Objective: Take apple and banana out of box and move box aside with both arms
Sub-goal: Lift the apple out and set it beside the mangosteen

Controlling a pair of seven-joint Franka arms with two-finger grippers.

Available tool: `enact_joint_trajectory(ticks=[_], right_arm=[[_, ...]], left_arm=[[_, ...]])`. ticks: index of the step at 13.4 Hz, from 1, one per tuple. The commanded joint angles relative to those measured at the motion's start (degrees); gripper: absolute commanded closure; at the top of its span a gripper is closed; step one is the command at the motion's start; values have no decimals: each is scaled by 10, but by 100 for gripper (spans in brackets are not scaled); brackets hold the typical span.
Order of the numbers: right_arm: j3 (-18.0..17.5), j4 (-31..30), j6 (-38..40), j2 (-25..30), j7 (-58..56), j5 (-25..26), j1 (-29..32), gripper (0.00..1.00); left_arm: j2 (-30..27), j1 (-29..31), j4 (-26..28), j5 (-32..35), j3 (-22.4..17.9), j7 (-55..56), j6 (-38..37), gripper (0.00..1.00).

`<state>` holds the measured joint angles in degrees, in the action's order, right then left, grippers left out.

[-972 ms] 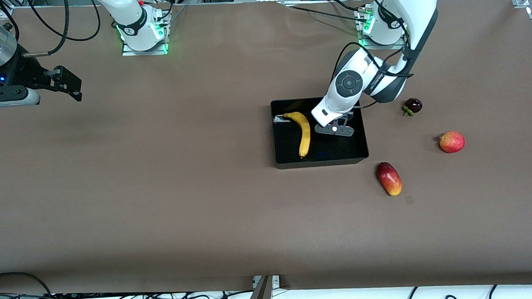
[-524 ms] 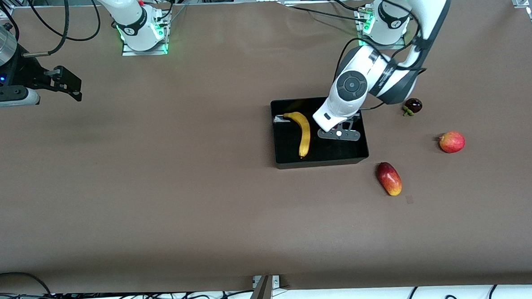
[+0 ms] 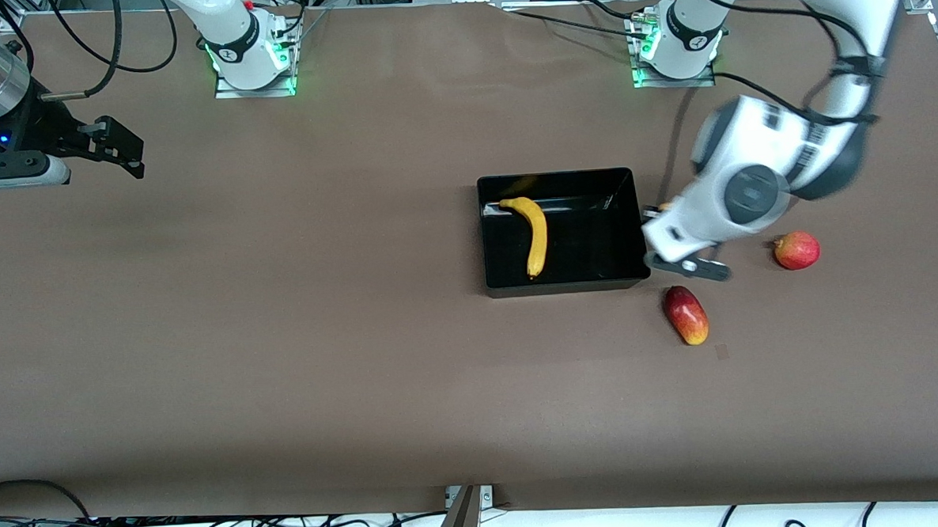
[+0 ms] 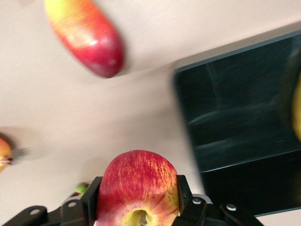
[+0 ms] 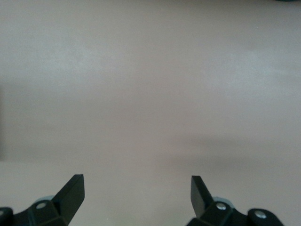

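Observation:
A small red apple point(image 4: 136, 181) with yellow patches sits between the fingers of my left gripper point(image 4: 138, 197), which is shut on it. In the front view that gripper point(image 3: 688, 267) hangs over the table just beside the black box point(image 3: 565, 284), at its end toward the left arm; the apple is hidden there under the wrist. The yellow banana point(image 3: 536, 233) lies inside the box. My right gripper point(image 3: 120, 150) waits open and empty over bare table at the right arm's end point(image 5: 136, 188).
An oblong red-yellow mango point(image 3: 685, 314) lies nearer the front camera than the left gripper. A round red fruit with a nub point(image 3: 796, 250) lies toward the left arm's end. The left wrist view shows the mango point(image 4: 84, 37) and the box's corner point(image 4: 235, 117).
My left arm has swung from over the box to over the table beside it, toward the left arm's end, and now covers the small dark fruit. The right arm has not moved.

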<state>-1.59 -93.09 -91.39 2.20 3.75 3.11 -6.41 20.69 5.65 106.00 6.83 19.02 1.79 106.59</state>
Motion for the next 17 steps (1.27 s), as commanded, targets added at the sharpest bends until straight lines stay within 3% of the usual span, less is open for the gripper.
enact_joint_trajectory(ticks=[1, 5, 7, 8, 9, 10, 12, 14, 17], right_arm=[[-6, 8, 3, -2, -1, -9, 9, 0], [-6, 8, 3, -2, -1, -9, 9, 0], [-6, 8, 3, -2, -1, -9, 9, 0], [-6, 8, 3, -2, -1, -9, 9, 0], [-6, 8, 3, -2, -1, -9, 9, 0], [-6, 8, 3, -2, -1, -9, 9, 0], [-6, 8, 3, -2, -1, -9, 9, 0], [-6, 8, 3, -2, -1, -9, 9, 0], [-6, 8, 3, -2, -1, -9, 9, 0]], left_arm=[[-1, 33, 73, 12, 8, -41, 67, 62], [-5, 74, 198, 53, 9, -41, 229, 61], [2, 76, 225, 53, 8, -37, 287, 52], [3, 81, 225, 53, 8, -37, 287, 37], [2, 81, 224, 53, 9, -37, 287, 6], [0, 82, 222, 53, 9, -40, 286, 0], [-8, 82, 212, 52, 12, -38, 271, 0], [-31, 79, 168, 44, 20, -33, 201, 0], [-24, 70, 31, 12, 62, 8, 35, 0]])
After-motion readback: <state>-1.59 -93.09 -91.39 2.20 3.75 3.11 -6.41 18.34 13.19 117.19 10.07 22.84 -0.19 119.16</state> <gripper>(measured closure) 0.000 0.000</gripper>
